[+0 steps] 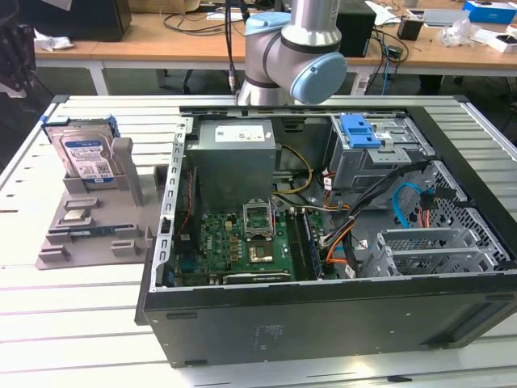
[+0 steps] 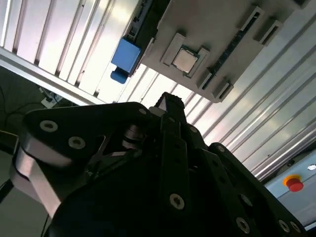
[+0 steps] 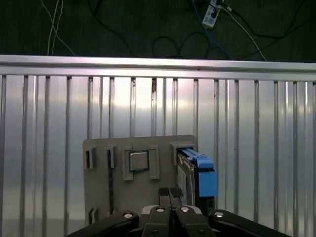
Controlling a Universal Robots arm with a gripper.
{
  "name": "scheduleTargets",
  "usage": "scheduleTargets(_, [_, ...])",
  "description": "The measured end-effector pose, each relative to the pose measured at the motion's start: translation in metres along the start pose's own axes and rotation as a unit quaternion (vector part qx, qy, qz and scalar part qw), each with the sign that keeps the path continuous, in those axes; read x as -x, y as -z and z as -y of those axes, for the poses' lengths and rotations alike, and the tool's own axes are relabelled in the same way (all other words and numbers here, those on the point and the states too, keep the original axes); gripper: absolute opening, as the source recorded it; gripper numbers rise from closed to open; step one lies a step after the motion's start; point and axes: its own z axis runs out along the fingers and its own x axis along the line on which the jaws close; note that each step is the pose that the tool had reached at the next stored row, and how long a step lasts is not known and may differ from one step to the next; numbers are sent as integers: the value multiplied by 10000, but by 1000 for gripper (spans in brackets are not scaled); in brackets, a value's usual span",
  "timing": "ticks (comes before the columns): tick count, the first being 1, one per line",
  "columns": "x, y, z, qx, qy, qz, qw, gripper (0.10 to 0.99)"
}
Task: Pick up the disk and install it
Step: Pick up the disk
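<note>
- My pincer (image 3: 170,192) hangs over the grey holder (image 3: 101,187), fingertips pressed together, gripping nothing.
- The disk (image 1: 87,153) stands on edge in a slot of the holder, at the exterior view's left, well apart from the open case (image 1: 323,323).
- A chip (image 3: 138,161) lies in a holder recess near the disk.

From my remote station I could read no text, number or brand anywhere except DELL on the green motherboard. The disk (image 1: 87,155) carried a white-and-blue label, but its print was too small for me to make out. The power supply (image 1: 234,166) bore a white sticker with illegible lines, and the computer case (image 1: 339,327) showed faint, unreadable marks on its side panel.
</note>
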Motion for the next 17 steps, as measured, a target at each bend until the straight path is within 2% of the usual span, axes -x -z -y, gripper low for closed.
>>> scheduleTargets(6, [0,0,0,1,38,-2,10000,114])
scheduleTargets(7, [0,0,0,1,42,-2,10000,169])
scheduleTargets(8, [0,0,0,1,45,-2,10000,169])
scheduleTargets(9, [0,0,0,1,51,-2,10000,294])
scheduleTargets(11, [0,0,0,1,66,-3,10000,416])
scheduleTargets(12, [0,0,0,2,71,-3,10000,541])
scheduleTargets(17, [0,0,0,2,88,-4,10000,541])
